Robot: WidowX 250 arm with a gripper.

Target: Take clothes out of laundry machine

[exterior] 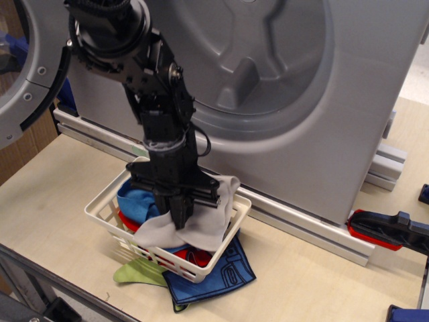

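The silver-grey laundry machine [322, 100] fills the back, its drum mouth wide and its round door [27, 74] swung open at the left. My black gripper [179, 220] points straight down into the white lattice basket [100, 211]. It is shut on the pale grey-white cloth [204, 228]. The cloth drapes around the fingers and rests on the other cloths in the basket, with one corner over the basket's far rim.
A blue cloth [131, 200] and a red cloth [194, 257] lie in the basket. A dark blue cloth [218, 275] and a green cloth [137, 274] stick out from under it. A red-and-black tool [389, 231] lies at the right, by the aluminium rail [301, 228].
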